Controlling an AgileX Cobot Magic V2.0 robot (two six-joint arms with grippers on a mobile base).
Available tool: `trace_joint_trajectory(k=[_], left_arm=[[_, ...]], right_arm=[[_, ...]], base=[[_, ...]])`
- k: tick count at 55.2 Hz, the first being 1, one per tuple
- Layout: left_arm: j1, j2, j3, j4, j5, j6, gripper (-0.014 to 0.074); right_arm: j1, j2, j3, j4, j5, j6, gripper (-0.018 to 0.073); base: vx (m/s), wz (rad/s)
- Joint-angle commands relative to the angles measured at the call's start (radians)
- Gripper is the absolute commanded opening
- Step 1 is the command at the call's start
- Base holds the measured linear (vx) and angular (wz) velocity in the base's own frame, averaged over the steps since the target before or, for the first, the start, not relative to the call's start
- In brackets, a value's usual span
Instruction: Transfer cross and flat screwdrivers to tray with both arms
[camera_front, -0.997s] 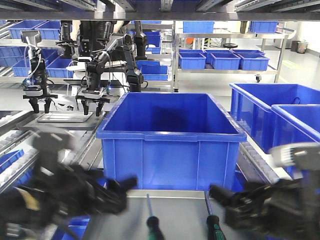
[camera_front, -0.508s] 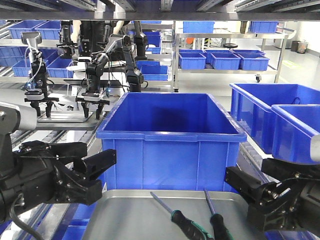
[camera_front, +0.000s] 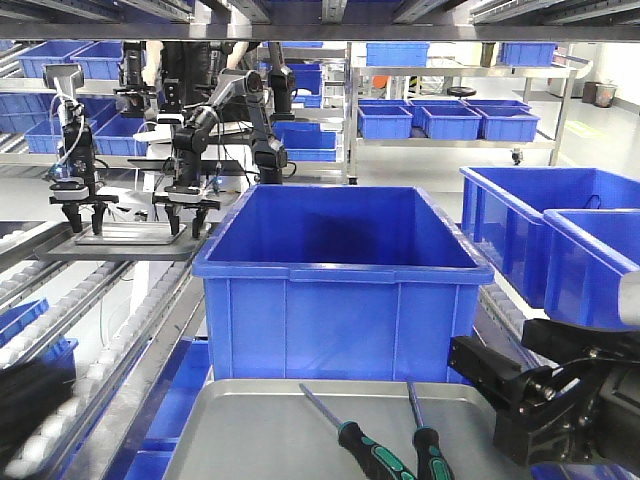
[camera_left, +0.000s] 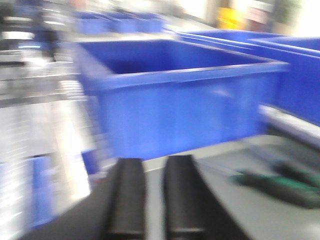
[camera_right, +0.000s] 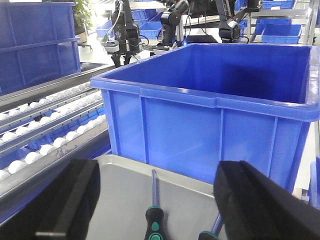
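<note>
- The blue crate stands just behind the tray; no contents show.
- The grey tray holds both screwdrivers, lying side by side, handles nearest.
- Right gripper: jaws spread wide, above the tray, grasping nothing.
- Left gripper: blurred, fingers nearly together, empty.
- A roller conveyor runs on the left.

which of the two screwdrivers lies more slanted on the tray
The left screwdriver: its shaft runs diagonally toward the tray's left, while the right screwdriver lies nearly straight.
</note>
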Motion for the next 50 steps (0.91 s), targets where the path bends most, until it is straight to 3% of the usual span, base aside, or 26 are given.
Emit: trace_joint_trajectory(k=[1, 6, 15, 27, 50], left_arm=[[0.084, -0.109, 0.056, 0.0, -0.086, -0.007, 0.0072], [0.17, -0.242, 0.161, 0.002, -0.086, -0.007, -0.0009], [0.267, -0.473, 0.332, 0.027, -0.086, -0.007, -0.0007], [0.279, -0.748, 0.516, 0.027, -0.085, -0.007, -0.0006], [0.278, -0.724, 0.531, 0.024, -0.023, -0.007, -0.0006]], right_arm=[[-0.006, -0.011, -0.038, -0.007, -0.073, -0.01, 0.0552], [-0.006, -0.011, -0.038, -0.007, -0.073, -0.01, 0.0552], [-0.006, -0.011, -0.038, -0.007, -0.073, -0.01, 0.0552], [-0.006, -0.011, -0.038, -0.007, -0.073, -0.01, 0.0552], [-0.006, -0.009, -0.038, -0.006, -0.074, -0.01, 0.0552]], base=[[0.0, 0.0], [0.0, 0.0], [0.0, 0.0], [0.0, 0.0], [0.0, 0.0]])
